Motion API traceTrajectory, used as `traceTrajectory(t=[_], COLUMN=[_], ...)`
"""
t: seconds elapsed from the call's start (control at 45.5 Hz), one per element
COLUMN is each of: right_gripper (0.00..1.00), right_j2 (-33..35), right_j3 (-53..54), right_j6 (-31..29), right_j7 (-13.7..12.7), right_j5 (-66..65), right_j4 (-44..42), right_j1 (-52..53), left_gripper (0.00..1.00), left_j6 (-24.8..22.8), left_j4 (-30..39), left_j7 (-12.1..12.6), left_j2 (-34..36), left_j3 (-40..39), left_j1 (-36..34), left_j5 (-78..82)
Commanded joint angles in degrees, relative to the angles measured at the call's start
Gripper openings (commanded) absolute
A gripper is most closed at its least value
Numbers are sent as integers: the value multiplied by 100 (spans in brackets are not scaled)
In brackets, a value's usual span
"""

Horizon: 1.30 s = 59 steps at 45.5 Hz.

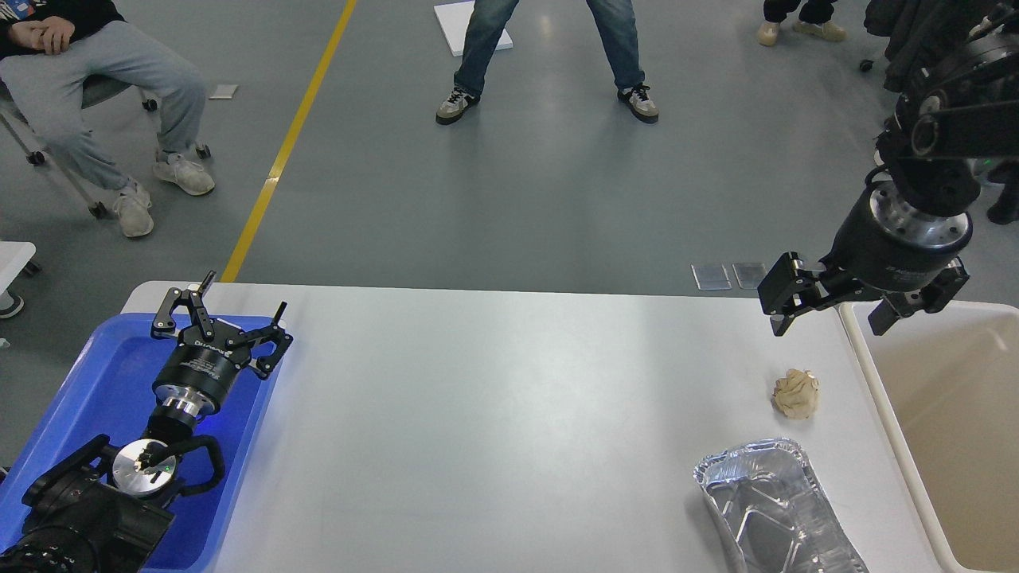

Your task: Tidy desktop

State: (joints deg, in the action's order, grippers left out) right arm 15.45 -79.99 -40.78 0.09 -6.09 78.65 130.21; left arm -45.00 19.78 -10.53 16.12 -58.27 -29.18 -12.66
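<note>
The white desktop [493, 398] fills the lower part of the head view. A crumpled beige paper ball [796, 392] lies on it near the right edge. A crushed silver foil tray [768, 501] lies in front of the ball, at the lower right. My right gripper [828, 321] is open and empty, and hovers above the desktop's far right corner, behind the ball and next to the bin. My left gripper [239, 302] is open and empty, over the far end of the blue tray.
A blue plastic tray [103, 382] sits on the desktop's left end under my left arm. A beige-white bin [876, 398] stands against the desktop's right edge. People stand and sit on the grey floor beyond the far edge.
</note>
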Motion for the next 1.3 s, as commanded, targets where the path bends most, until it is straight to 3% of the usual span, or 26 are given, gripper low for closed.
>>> traceTrajectory(t=[0.0, 0.792, 1.276], right_gripper=[100, 100, 100], right_j2=[-94, -393, 46], right_j3=[-245, -878, -219], right_j6=[17, -53, -422], right_j7=[0, 18, 18], right_j5=[56, 64, 65], right_j4=[-69, -61, 45], right_j1=[145, -84, -206], left_gripper=[100, 100, 100], left_j6=[0, 0, 0], left_j4=[0, 0, 0], left_j7=[-1, -10, -10], left_j2=[5, 5, 5], left_j3=[0, 0, 0], left_j1=[0, 0, 0], left_j5=[0, 0, 0])
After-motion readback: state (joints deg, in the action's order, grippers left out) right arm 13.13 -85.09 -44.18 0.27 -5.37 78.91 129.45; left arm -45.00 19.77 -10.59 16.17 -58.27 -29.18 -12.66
